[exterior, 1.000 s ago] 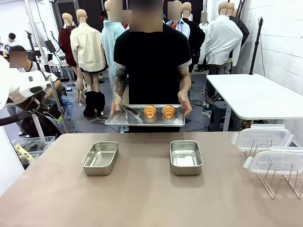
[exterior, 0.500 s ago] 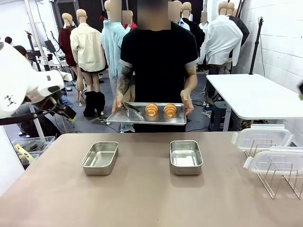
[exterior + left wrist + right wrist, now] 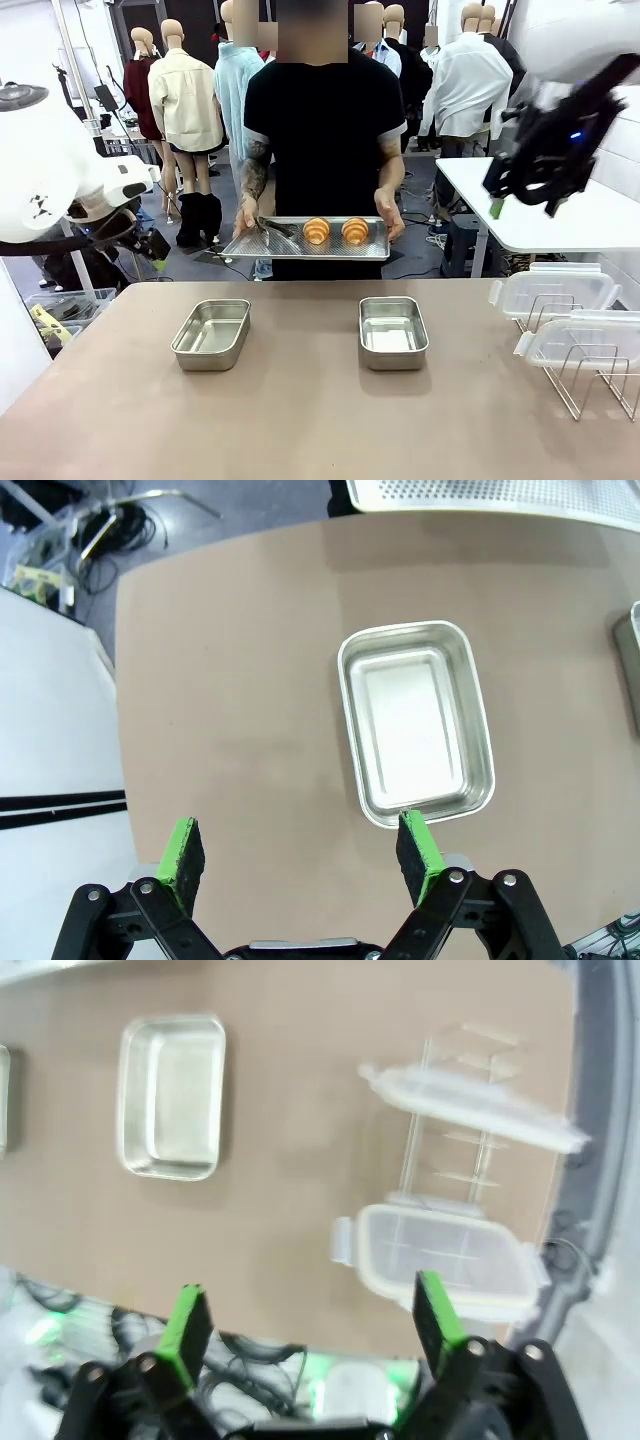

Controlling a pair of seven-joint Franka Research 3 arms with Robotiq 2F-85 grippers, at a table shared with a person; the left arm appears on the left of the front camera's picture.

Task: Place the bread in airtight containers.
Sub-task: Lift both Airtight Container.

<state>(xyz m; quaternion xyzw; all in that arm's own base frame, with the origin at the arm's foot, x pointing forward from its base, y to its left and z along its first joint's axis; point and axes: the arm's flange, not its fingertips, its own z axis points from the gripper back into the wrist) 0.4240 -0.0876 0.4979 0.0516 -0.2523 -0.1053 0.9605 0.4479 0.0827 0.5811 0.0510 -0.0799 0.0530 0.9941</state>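
Both pairs of jaws stand wide open and hold nothing. From the front, the left jaws hang beyond the brown surface (image 3: 300, 420) at 9 o'clock, with one green pad (image 3: 158, 264) visible, and the right jaws hang high at 2 o'clock, in front of a white side table (image 3: 560, 215). Two steel tins lie empty and apart on the surface: the left tin (image 3: 211, 334) just to 9 o'clock of centre, the right tin (image 3: 393, 332) just to 3 o'clock. At 12 o'clock, past the far edge, a person holds a flat perforated tray (image 3: 300, 249) level, one hand (image 3: 245, 215) on its left end and the other hand (image 3: 390, 222) on its right. Two golden croissants sit side by side near the tray's middle, the left croissant (image 3: 316, 231) and the right croissant (image 3: 354, 231) close together, with metal tongs (image 3: 272, 232) lying at 9 o'clock of them. At 3 o'clock on the surface, two clear lids (image 3: 553, 290) rest on a wire rack (image 3: 590, 385). The left wrist view looks down at a slant between its green pads (image 3: 183, 852) at one empty tin (image 3: 415, 720), which lies toward 1 o'clock. The right wrist view is blurred; it shows a tin (image 3: 170, 1095) at 10 o'clock and the lids (image 3: 440, 1255) at 3 o'clock.
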